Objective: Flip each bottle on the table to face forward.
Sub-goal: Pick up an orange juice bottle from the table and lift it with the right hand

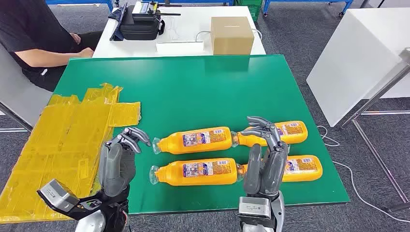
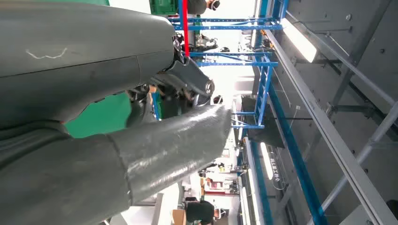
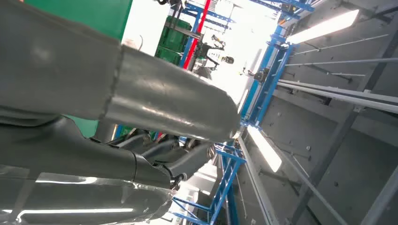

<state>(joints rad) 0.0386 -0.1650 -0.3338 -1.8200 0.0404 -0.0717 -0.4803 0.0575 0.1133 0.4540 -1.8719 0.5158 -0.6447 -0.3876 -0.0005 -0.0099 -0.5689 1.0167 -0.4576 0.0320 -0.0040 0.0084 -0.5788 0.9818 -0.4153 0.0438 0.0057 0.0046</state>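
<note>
Lying flat, labels up: four orange bottles (image 1: pixel 195 140) on green table (image 1: pixel 203 82).

Each of the four orange bottles on the green table carries a printed label, but none of the print can be read at this size. The far-left bottle (image 1: pixel 193 140) and near-left bottle (image 1: pixel 193 171) show a blue-and-white panel with small coloured pictures; the far-right bottle (image 1: pixel 290 131) and near-right bottle (image 1: pixel 303 167) show part of the same kind of label. The cardboard box (image 1: pixel 232 35) bears no readable marking.
</note>
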